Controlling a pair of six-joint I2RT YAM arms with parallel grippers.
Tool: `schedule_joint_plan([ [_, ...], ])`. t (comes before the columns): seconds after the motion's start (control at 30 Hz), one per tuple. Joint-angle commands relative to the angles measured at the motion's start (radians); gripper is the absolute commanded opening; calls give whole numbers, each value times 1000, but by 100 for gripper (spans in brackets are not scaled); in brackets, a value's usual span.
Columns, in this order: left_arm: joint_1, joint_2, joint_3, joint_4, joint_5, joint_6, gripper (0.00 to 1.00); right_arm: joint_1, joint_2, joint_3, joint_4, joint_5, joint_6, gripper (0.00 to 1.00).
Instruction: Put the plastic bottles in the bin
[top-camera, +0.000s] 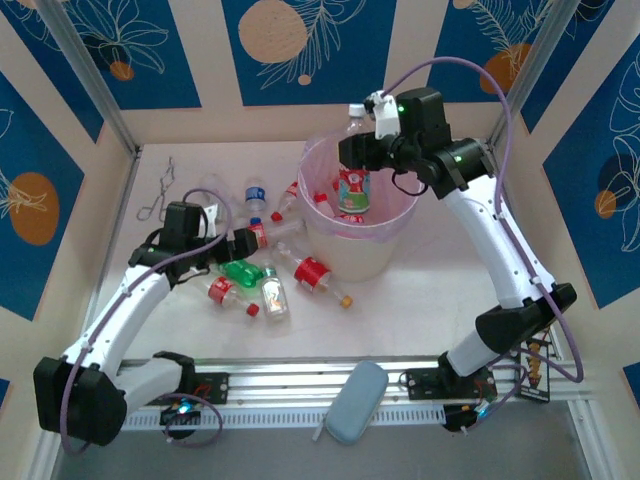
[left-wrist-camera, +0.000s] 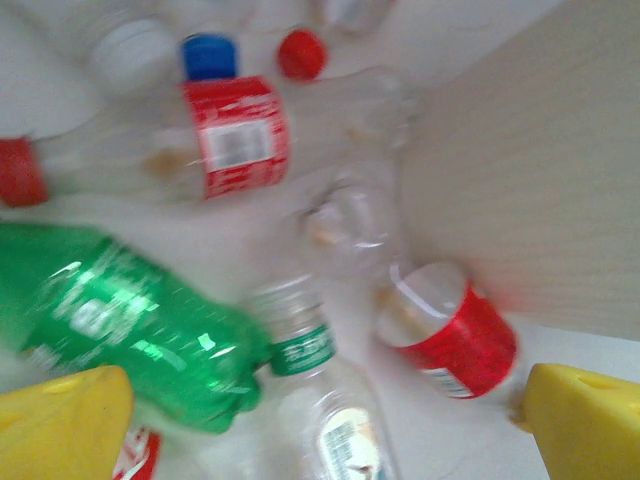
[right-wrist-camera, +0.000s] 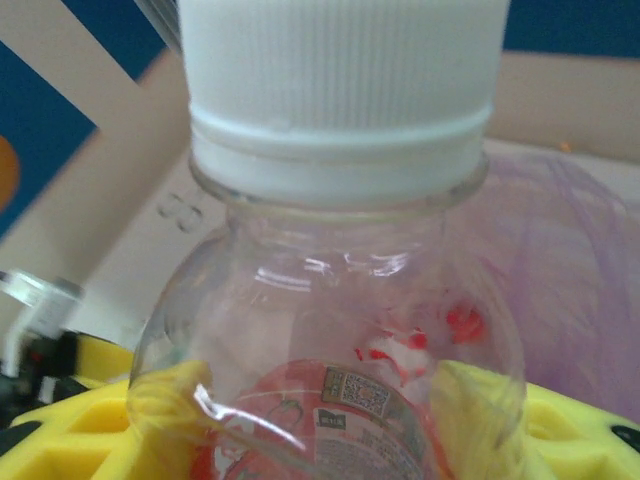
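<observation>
Right jaws pinch a bottle (top-camera: 352, 188) over the bin (top-camera: 385, 250); left jaws spread above scattered bottles (top-camera: 240, 272).

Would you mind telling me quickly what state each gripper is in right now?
Left gripper: open, holding nothing.
Right gripper: closed on a white-capped clear bottle over the bin.

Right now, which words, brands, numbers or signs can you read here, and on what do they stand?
No words can be read.
White-capped bottle: QR code on red label; print too small.
Red-labelled bottle: print blurred.
Green bottle: lettering blurred.
Green-banded clear bottle: print blurred.
</observation>
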Motion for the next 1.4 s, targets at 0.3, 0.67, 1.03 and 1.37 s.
schedule_joint_plan([
  [0.3,10,-63,-15,-162,-205,-52,99,4,105,-71,-201,92,-165,47],
  [0.67,10,-60,-51,-168,-240,-53,99,19,235,-123,-129,86,-208,47],
  [1.03,30,-68,-112,-175,-265,-63,99,26,276,-216,-19,46,-184,59],
  [1.37,43,-63,-161,-146,-254,-93,100,39,246,-215,-8,55,-183,89],
])
